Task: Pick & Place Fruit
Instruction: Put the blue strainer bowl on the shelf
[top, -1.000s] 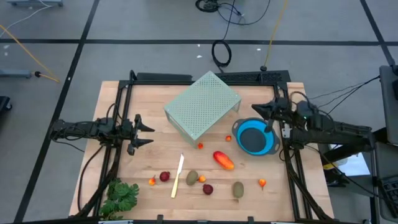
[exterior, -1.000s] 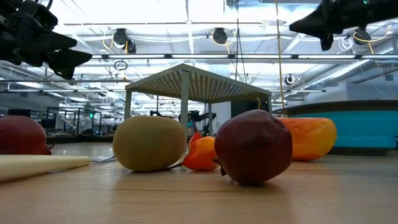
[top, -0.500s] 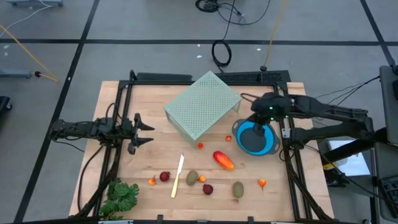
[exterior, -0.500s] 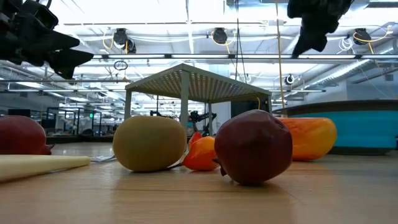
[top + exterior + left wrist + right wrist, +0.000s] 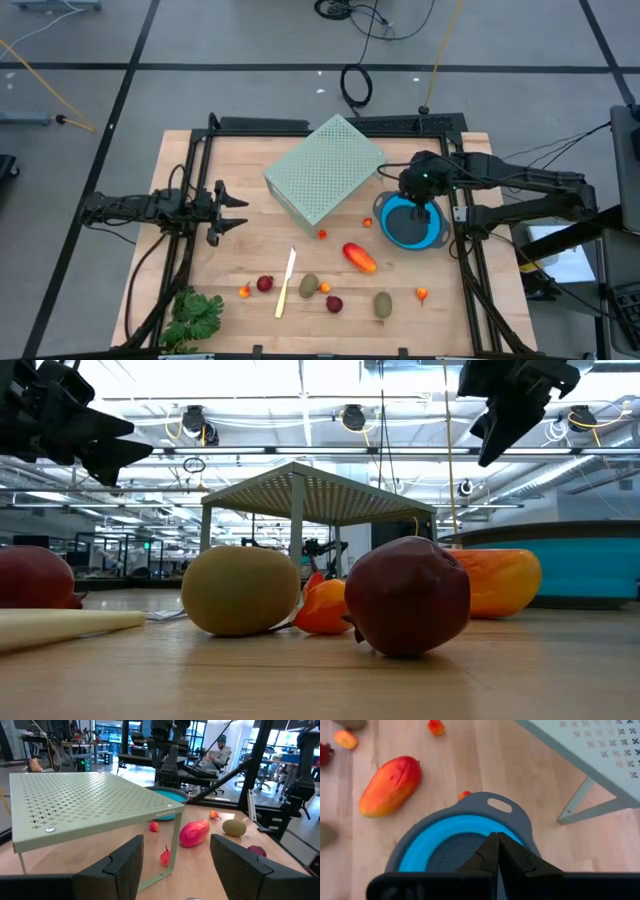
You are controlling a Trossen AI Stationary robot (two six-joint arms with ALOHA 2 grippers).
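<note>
the right claw (image 5: 417, 198) hangs over the blue bowl (image 5: 436, 236), fingers pressed together on nothing. the bowl looks empty. nearest large fruit is the mango (image 5: 359, 257), lying on the counter (image 5: 250, 250) just beside the bowl; most of the smaller fruit lies scattered nearer the front edge. best to part the fingers first, then descend across the mango's narrow width. the left claw (image 5: 232, 211) waits open at the left.
</note>
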